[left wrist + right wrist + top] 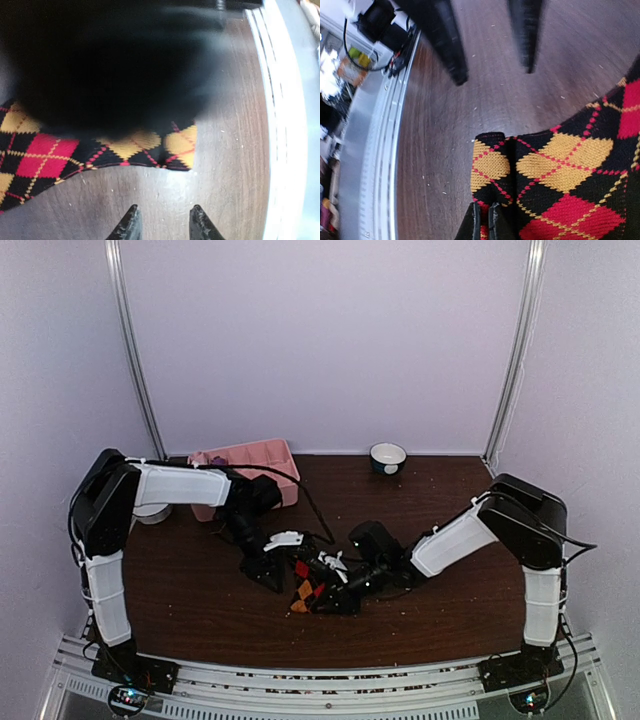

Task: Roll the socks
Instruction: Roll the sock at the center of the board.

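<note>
Looking from above, both arms reach to the middle of the brown table [460,505], where the argyle sock [303,594] lies between the left gripper [266,575] and the right gripper [338,598], well apart from the pink tray [250,462] and the bowl [388,457] at the back. In the left wrist view the left gripper's fingers [131,225] stand apart with only bare wood between them, and the sock lies flat just ahead. In the right wrist view the right gripper's fingers [496,222] are pressed together on the sock's near edge, pinching the fabric.
</note>
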`<act>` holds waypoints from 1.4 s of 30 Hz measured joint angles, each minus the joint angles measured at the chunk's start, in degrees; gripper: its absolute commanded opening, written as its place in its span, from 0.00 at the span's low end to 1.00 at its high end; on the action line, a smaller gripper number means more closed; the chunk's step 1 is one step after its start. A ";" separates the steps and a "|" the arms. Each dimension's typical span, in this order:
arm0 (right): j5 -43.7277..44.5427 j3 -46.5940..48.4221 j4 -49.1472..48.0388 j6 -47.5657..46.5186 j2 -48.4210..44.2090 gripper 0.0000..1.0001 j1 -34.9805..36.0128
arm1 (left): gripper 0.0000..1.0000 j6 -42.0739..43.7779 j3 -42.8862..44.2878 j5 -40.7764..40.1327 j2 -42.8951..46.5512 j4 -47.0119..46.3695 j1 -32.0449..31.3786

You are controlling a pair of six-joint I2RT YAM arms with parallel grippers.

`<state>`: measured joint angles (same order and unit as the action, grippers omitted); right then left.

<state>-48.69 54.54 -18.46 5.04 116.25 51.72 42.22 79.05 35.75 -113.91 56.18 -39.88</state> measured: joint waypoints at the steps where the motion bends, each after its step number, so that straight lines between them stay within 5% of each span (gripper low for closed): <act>1: -1.05 0.24 -0.09 2.51 0.28 0.00 -0.52 | 0.33 0.31 -0.09 -0.59 0.44 -1.18 -0.44; 19: -6.56 0.42 -7.48 26.40 3.89 0.00 -3.65 | 0.40 -0.79 -7.50 -5.92 1.31 -12.74 -10.36; 22: -6.60 0.31 -8.52 28.39 4.09 0.00 -3.87 | 0.54 -1.11 -8.70 -7.93 3.06 -15.23 -10.36; 42: -7.30 0.11 -11.02 33.18 4.66 0.00 -4.50 | 0.44 -0.59 -9.27 -11.65 7.23 -20.22 -11.13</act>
<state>-55.99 54.65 -29.47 38.22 120.90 47.22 41.63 69.78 24.10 -106.67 35.97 -51.00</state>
